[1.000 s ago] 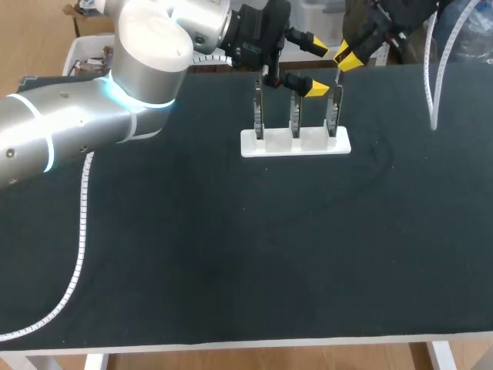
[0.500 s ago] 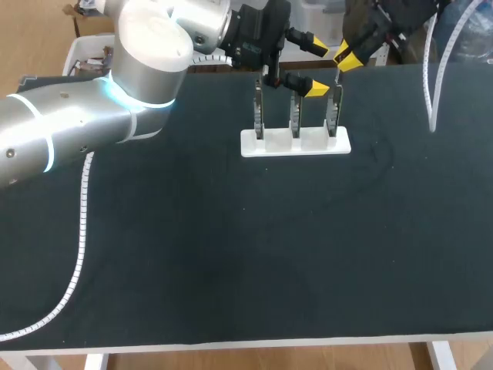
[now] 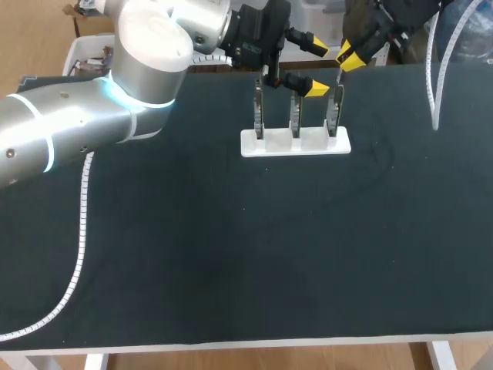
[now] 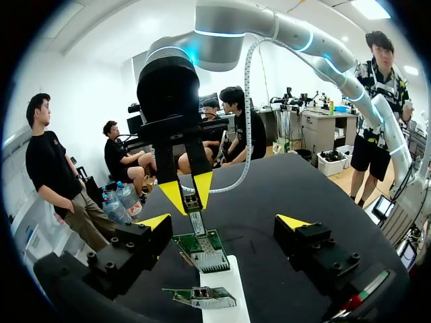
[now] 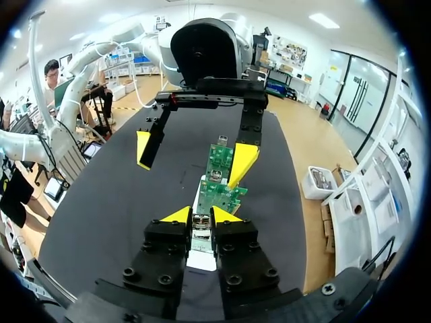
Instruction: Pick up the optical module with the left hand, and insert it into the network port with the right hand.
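Note:
A white stand (image 3: 308,144) at the table's far side holds three upright circuit boards with network ports (image 3: 259,108). My right gripper (image 3: 350,58) hangs over the rightmost board (image 3: 333,108), shut on the slim optical module (image 3: 339,77), which points down at that board's top. In the right wrist view the module (image 5: 201,230) sits between my right gripper's (image 5: 201,217) fingers, with the boards (image 5: 217,195) just ahead. My left gripper (image 3: 317,69) stands open beside it, over the middle board, holding nothing. In the left wrist view the left gripper (image 4: 224,223) is wide open around the boards (image 4: 202,249), facing the right gripper (image 4: 187,192) and the module (image 4: 196,221).
A white corrugated cable (image 3: 81,231) trails over the table's left part, and another (image 3: 433,85) hangs at the far right. The black tabletop (image 3: 269,254) stretches in front of the stand.
My right gripper and the hanging cable at the right have shifted very slightly to the right. The left arm is as before.

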Controlling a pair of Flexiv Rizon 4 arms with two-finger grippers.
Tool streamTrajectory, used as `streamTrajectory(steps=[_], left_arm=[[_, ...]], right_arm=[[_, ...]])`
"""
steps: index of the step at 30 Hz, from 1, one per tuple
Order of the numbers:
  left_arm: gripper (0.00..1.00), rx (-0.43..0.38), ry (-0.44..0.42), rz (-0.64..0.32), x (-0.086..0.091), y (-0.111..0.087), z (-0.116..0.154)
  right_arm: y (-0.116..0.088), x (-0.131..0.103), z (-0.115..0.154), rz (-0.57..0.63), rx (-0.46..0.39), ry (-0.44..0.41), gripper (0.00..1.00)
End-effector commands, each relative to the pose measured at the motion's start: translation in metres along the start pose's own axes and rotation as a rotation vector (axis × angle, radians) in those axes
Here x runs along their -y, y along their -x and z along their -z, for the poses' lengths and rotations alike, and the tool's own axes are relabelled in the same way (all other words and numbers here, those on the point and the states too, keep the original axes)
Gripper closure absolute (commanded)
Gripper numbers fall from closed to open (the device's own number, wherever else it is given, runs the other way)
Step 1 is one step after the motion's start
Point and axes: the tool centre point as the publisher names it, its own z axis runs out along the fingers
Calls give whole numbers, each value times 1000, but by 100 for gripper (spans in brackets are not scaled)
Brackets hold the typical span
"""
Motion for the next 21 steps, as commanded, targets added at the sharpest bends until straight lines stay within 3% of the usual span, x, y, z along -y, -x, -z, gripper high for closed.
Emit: streamTrajectory(steps=[1, 21], left_arm=[[0, -4, 0, 1, 0, 1, 0], [0, -4, 0, 1, 0, 1, 0]], right_arm=[[-5, 0, -6, 1, -1, 5, 100], [0, -5, -11, 8, -30, -35, 100]])
